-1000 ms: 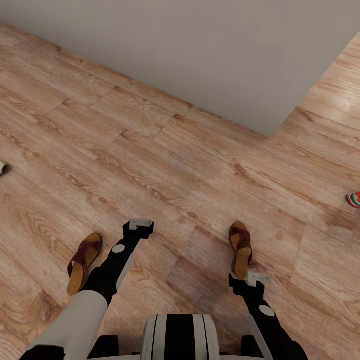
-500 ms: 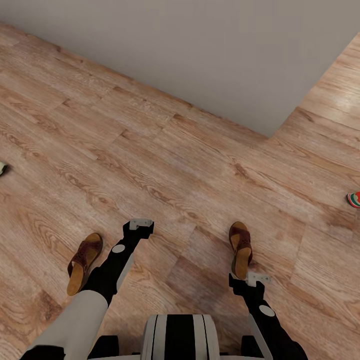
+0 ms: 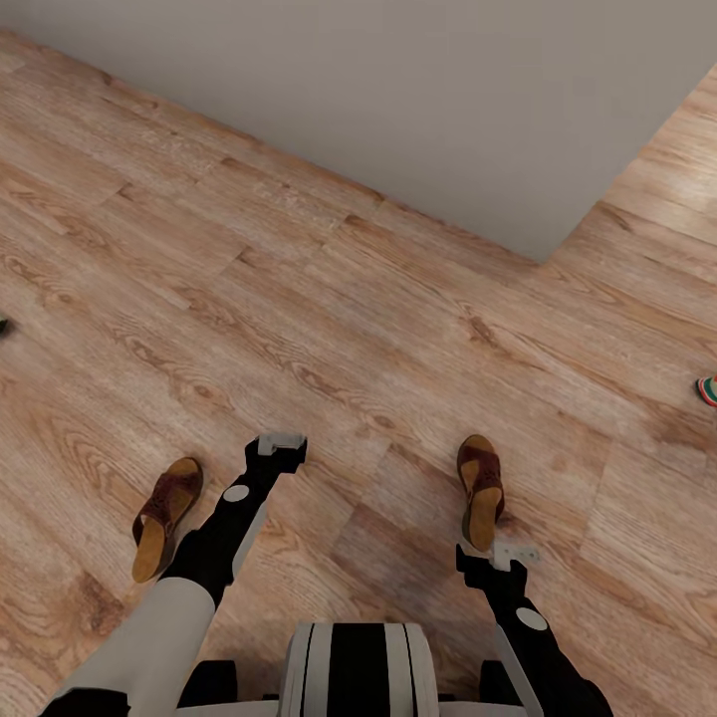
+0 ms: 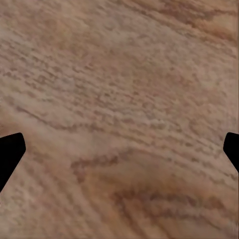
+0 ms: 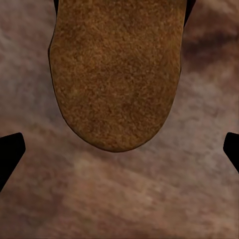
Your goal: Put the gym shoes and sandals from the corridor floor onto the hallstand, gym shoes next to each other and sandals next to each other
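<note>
Wood-grain corridor floor (image 3: 398, 329) runs up to a grey wall (image 3: 418, 100) with a corner at the right. Versus 0.5 s ago the whole head view has shifted slightly: wall edge, sandals and the shoe sliver all sit a bit differently, so that's camera or base motion, not the objects. Both arms look the same as before relative to the body. Judgement: robot is making a small adjustment of its stance over the right sandal, no pick started, 0 of 4 items on the rack.

Left sandal (image 3: 164, 516) lies on the floor just beside the left arm. Right sandal (image 3: 481, 488) lies directly ahead of the right gripper (image 3: 506, 556), near but apart. 1 gym shoe (image 3: 708, 389) peeks in at the right edge.

Left gripper (image 3: 281, 444): fingers wide apart, empty, bare floor beneath in the left wrist view. Right gripper: fingers wide apart, empty; the sandal's tan heel end (image 5: 115, 74) sits ahead of them, not between them.
</note>
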Robot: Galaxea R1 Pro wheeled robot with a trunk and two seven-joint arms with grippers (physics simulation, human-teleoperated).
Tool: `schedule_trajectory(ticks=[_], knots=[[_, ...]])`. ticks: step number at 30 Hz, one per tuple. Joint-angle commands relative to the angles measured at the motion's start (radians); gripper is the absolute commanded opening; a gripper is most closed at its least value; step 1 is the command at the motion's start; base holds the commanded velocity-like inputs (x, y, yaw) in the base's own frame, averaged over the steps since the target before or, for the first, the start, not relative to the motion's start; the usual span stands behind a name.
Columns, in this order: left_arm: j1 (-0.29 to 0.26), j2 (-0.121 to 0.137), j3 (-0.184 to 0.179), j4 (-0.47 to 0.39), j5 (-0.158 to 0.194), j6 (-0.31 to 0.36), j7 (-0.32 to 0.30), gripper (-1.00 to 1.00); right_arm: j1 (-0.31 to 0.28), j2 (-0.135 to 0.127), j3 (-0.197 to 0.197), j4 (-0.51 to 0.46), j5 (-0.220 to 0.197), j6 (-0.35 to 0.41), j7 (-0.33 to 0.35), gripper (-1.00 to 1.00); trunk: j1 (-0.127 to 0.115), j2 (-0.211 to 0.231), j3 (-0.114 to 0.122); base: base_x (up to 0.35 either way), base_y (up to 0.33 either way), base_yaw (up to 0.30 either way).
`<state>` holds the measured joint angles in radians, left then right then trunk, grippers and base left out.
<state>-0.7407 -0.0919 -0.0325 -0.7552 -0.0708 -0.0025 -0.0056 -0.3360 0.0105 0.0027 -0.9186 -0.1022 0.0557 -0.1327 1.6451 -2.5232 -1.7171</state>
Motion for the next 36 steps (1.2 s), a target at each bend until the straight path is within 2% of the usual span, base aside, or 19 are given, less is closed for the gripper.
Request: schedule_trajectory(ticks=[1, 9, 14, 17, 22, 36], knots=[[0.0, 0.0, 0.0, -0.006, -0.007, 0.0, -0.001, 1.0, 0.0, 0.0, 0.0, -0.002, -0.01, 0.004, -0.003, 1.0, 0.0, 0.0, -0.001, 0.0, 0.0, 0.0], [0.0, 0.0, -0.021, -0.066, -0.007, 0.0, -0.001, 1.0, 0.0, 0.0, 0.0, -0.002, -0.01, 0.004, -0.003, 1.0, 0.0, 0.0, -0.002, 0.0, 0.0, 0.0], [0.0, 0.0, -0.024, -0.071, -0.008, -0.001, -0.001, 1.0, 0.0, 0.0, 0.0, -0.002, -0.01, 0.004, -0.003, 1.0, 0.0, 0.0, -0.002, 0.0, 0.0, 0.0], [0.0, 0.0, -0.024, -0.072, -0.008, -0.001, -0.001, 1.0, 0.0, 0.0, 0.0, -0.002, -0.01, 0.004, -0.003, 1.0, 0.001, -0.001, -0.013, 0.0, 0.0, 0.0], [0.0, 0.0, -0.024, -0.075, -0.008, -0.001, -0.001, 1.0, 0.0, 0.0, 0.0, -0.002, -0.01, 0.004, -0.003, 1.0, 0.001, -0.001, -0.017, 0.0, 0.0, 0.0], [0.0, 0.0, -0.024, -0.079, -0.007, -0.001, -0.001, 1.0, 0.0, 0.0, 0.0, -0.002, -0.01, 0.004, -0.003, 1.0, 0.001, -0.001, -0.018, 0.045, 0.0, 0.0]])
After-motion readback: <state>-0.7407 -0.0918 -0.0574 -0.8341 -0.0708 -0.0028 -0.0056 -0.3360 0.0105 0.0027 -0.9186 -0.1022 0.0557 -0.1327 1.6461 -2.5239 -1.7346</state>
